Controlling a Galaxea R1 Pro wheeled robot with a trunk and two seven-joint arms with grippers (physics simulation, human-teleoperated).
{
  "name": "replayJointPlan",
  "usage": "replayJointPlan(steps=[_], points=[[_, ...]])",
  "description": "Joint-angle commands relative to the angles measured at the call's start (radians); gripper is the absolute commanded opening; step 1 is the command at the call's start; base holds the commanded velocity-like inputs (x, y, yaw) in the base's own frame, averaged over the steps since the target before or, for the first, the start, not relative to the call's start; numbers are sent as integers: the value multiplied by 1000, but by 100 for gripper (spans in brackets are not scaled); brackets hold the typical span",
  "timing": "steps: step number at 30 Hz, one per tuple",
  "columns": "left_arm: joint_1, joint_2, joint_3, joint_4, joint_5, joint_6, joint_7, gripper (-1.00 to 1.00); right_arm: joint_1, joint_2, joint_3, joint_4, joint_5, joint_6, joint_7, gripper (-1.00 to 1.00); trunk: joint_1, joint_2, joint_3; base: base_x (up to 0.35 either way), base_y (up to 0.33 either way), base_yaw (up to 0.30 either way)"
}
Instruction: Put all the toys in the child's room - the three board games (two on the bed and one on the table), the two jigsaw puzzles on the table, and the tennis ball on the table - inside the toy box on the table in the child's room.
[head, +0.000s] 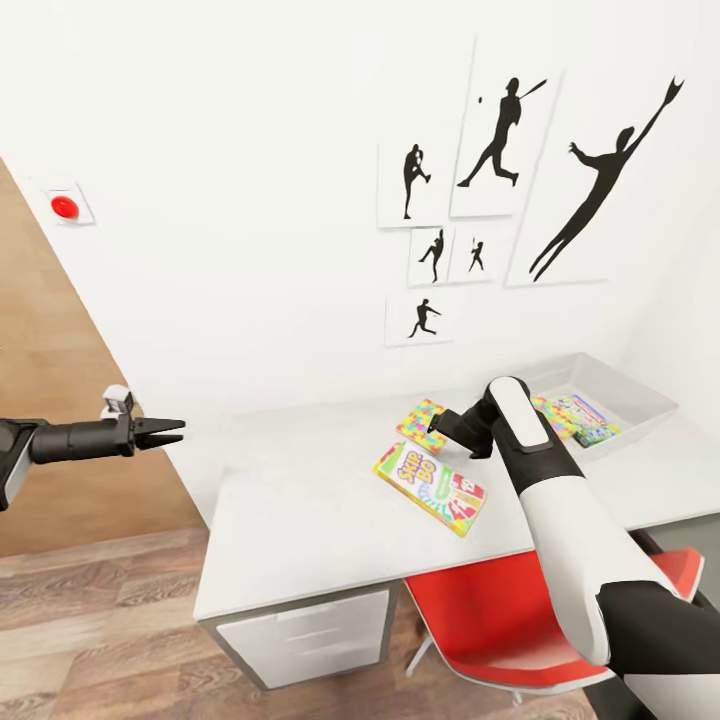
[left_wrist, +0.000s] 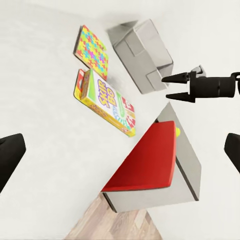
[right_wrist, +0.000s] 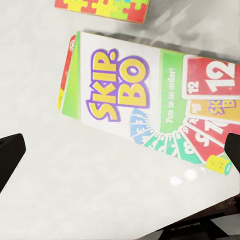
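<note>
Skip-Bo box (right_wrist: 150, 100) flat near front edge of table (head: 300, 520), beside jigsaw puzzle (head: 420, 424). Right gripper (right_wrist: 120, 155) above it, wide open, holding nothing. Looks light, stiff, smooth. Best pinched across short sides. Left gripper (head: 165, 432) open too.

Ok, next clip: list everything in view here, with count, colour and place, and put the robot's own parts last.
Skip-Bo game box: one, green, yellow and red, flat on the table.
Jigsaw puzzle: one, multicoloured, on the table just beyond the Skip-Bo box.
Toy box: one, light grey, far right of the table, colourful flat items already inside.
Table: one, light grey top, against the wall.
Chair: one, red, tucked under the table.
Silhouette pictures: six, black on white, on the wall.
Button: one, red, on the wall.
Left gripper: black, open, off the table's left end.
Right gripper: black, open, above the Skip-Bo box.
</note>
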Motion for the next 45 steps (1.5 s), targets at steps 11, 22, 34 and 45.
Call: replayJointPlan(steps=[11,22,34,45], points=[[-1,2,0,0,-1,5,-4,100,-1,0,0,-1,-9,3,-10,100,1,-2,-2,96,64,-29],[-1,2,0,0,-1,3,-4,100,-1,1,2,-1,-9,2,-9,100,1,-2,-2,33,74,-158],[-1,2,1,0,-1,2,-4,100,-1,1,3,-1,-9,1,-10,100,1,-2,-2,71,36,-92],[-1,2,13,0,-1,3,-4,100,-1,2,4,0,-9,2,-9,100,1,-2,-2,107,27,-5]])
